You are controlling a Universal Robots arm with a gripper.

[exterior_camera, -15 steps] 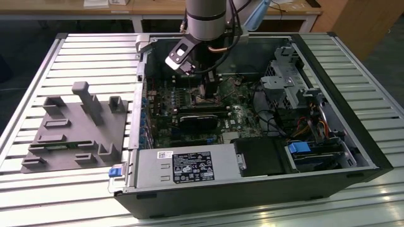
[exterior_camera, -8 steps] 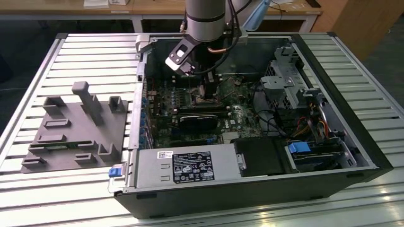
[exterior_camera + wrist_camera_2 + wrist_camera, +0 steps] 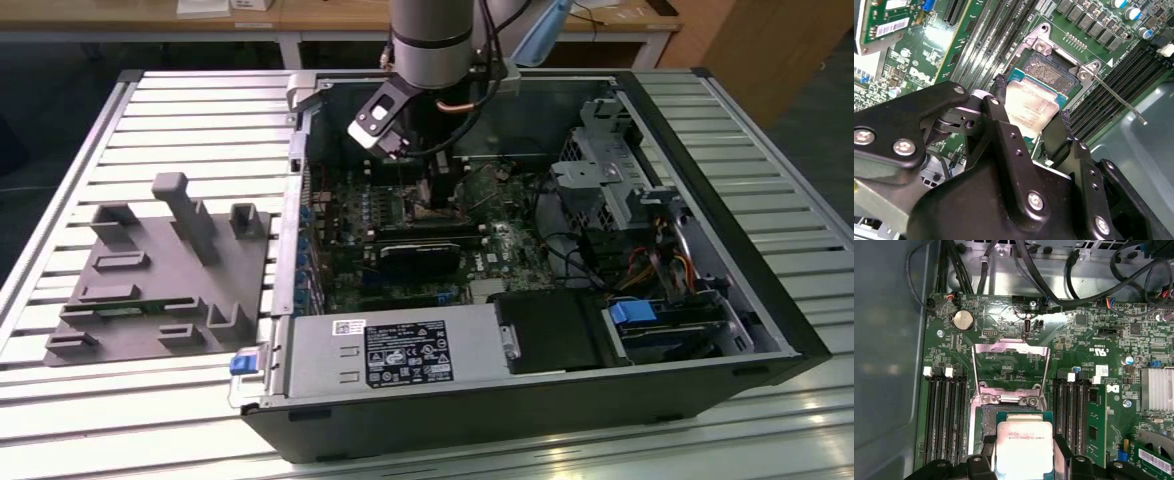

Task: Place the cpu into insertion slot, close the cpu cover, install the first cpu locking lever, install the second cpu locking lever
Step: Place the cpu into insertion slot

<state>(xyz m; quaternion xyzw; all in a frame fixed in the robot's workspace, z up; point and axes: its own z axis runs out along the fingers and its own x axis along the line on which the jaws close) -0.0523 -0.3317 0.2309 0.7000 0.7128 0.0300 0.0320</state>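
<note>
My gripper (image 3: 1032, 100) is shut on the cpu (image 3: 1029, 107), a flat square chip with a silvery-tan top, its black fingers (image 3: 998, 87) pressing on two opposite edges. The chip hangs just over the insertion slot (image 3: 1048, 67), whose dark centre shows beyond it on the green board. In the first wrist view the cpu (image 3: 1024, 445) sits between the fingertips of the gripper (image 3: 1024, 440), and the cpu cover (image 3: 1010, 349) stands swung open behind the slot (image 3: 988, 420). A thin locking lever (image 3: 1119, 97) sticks out sideways, unlatched. In the exterior view the gripper (image 3: 442, 200) reaches down into the computer case.
Long black memory slots (image 3: 946, 415) flank the socket on both sides. Cables (image 3: 1054, 275) run along the case wall. A finned heatsink (image 3: 1159, 390) sits nearby. The power supply (image 3: 400, 350), the drive cage (image 3: 627, 190) and a grey fixture (image 3: 160, 270) on the slatted table surround the work area.
</note>
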